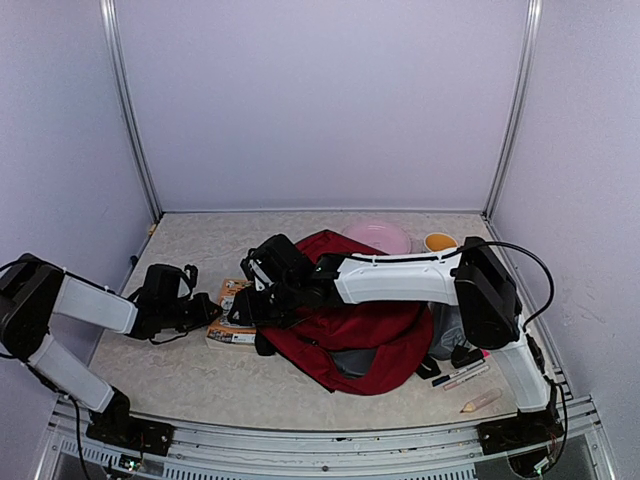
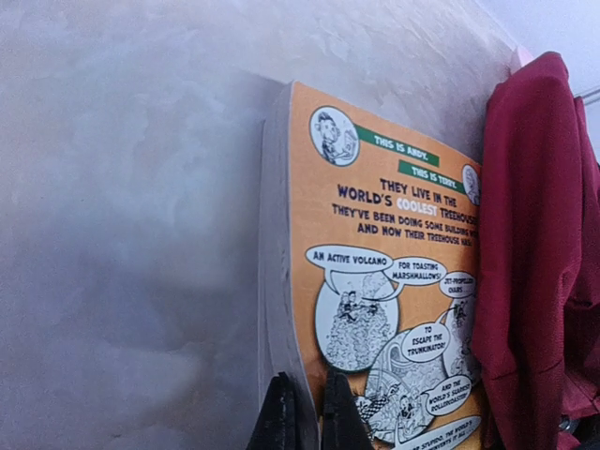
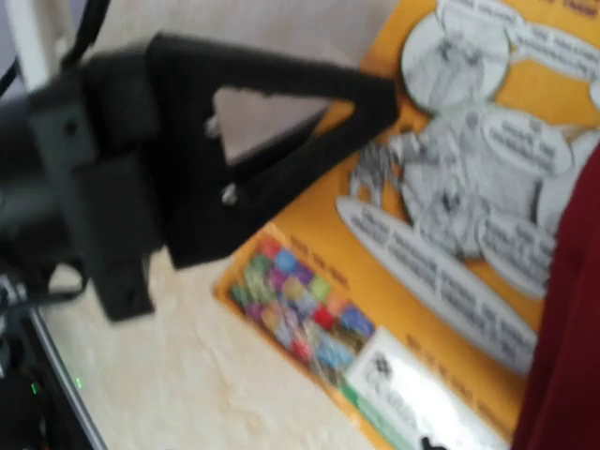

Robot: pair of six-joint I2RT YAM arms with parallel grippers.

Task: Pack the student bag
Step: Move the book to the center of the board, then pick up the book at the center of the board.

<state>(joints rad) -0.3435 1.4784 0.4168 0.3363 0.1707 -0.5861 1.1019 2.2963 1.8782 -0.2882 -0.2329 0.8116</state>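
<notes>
Centrally on the table (image 1: 190, 385) lies the student bag (image 1: 365, 340), dark red, slumped flat with its grey lining showing at the near side. Its left edge sits just beside a book (image 1: 228, 330) with an orange cover – comic drawings and speech bubbles printed on it.

Left gripper (image 1: 208, 312) reaches in from the left at table height. In the left wrist view its two black fingers are clenched on the near edge of the book (image 2: 394, 262), one finger to either side of the page block and cover. The bag (image 2: 534, 234) rises as a red fold along the book's right side, overlapping its edge.

Right arm stretches leftward across the top of the bag; the right gripper (image 1: 258, 300) hangs above the book's far-right part, close to the left gripper. Its jaws are part open; they are a dark mass from above.

Right wrist view: blurred book cover (image 3: 450, 187), the left gripper's black finger over it, a red strip of bag (image 3: 572, 328) at the right.

Behind the bag: pink bowl (image 1: 378, 237), orange cup (image 1: 440, 241). Right of it: grey pouch (image 1: 447, 330), markers (image 1: 462, 377).
</notes>
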